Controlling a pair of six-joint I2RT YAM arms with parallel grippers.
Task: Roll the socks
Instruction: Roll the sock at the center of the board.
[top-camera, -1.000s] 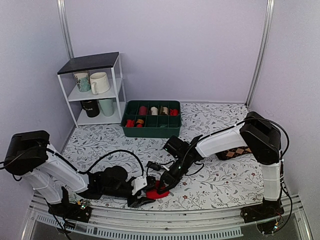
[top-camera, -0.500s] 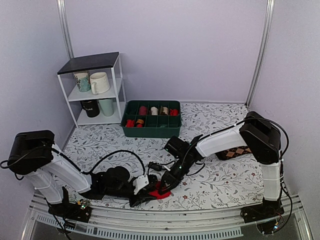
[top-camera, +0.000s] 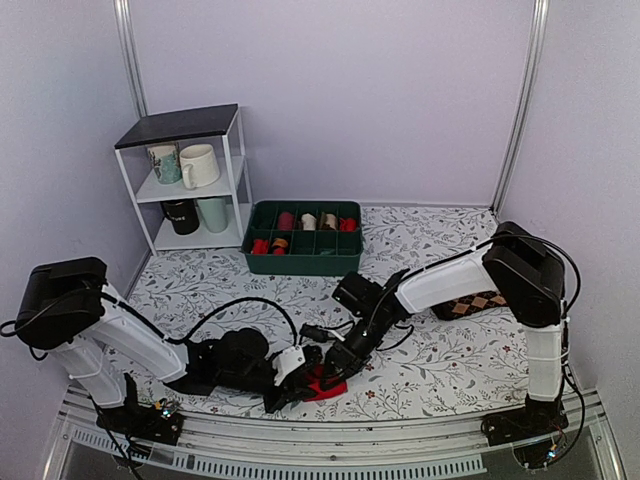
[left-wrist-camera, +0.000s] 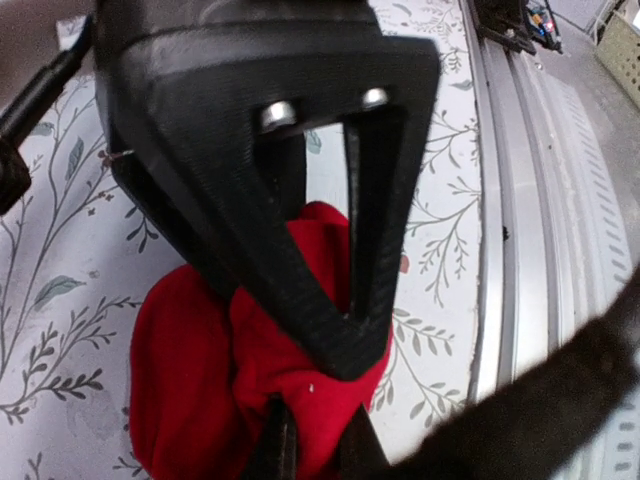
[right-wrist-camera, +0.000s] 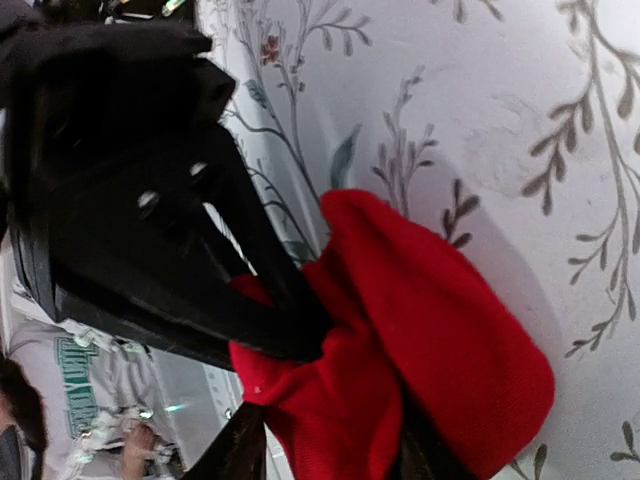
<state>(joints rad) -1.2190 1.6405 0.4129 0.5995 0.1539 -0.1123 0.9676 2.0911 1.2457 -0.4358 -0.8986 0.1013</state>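
- The left end effector (left-wrist-camera: 315, 445) pinches the bright red fabric sock bundle (right-wrist-camera: 440, 340), which lies on the floral-patterned counter (top-camera: 440, 365).
- The right end effector (right-wrist-camera: 330, 455), opposite, straddles the bundle; I cannot tell whether it grips.

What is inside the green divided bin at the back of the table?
The green bin holds small rolls in its compartments: red ones, a pale one and a darker one. Its front wall hides the floors of the near compartments.
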